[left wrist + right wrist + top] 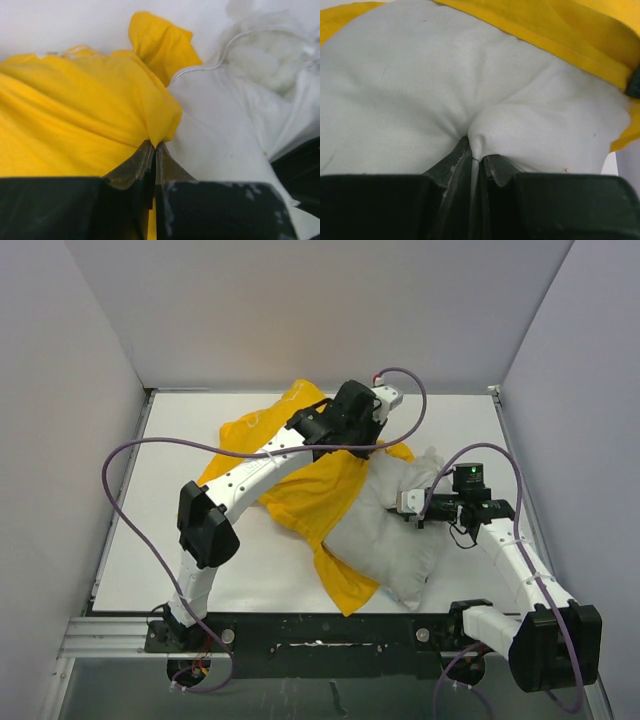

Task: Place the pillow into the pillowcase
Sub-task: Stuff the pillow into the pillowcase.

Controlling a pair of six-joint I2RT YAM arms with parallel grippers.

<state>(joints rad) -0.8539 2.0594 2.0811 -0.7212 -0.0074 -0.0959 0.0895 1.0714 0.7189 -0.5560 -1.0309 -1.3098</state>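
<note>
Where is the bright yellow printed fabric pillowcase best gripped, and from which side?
On the yellow pillowcase, pinch the raised fold beside the plump white pillow, from above, as the left gripper does; limp flat cloth likely gives purchase only where it bunches.

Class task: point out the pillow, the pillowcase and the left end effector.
pillow [385, 532]: top view, bare middle.
pillowcase [310, 495]: top view, yellow fold.
left end effector [154, 147]: left wrist view, between fingertips.

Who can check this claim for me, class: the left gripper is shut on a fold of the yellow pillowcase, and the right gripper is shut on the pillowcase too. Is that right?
Not quite. The right gripper is shut on a pinch of the white pillow, not the pillowcase, as the right wrist view shows. The left gripper is indeed shut on a fold of the yellow pillowcase.
</note>
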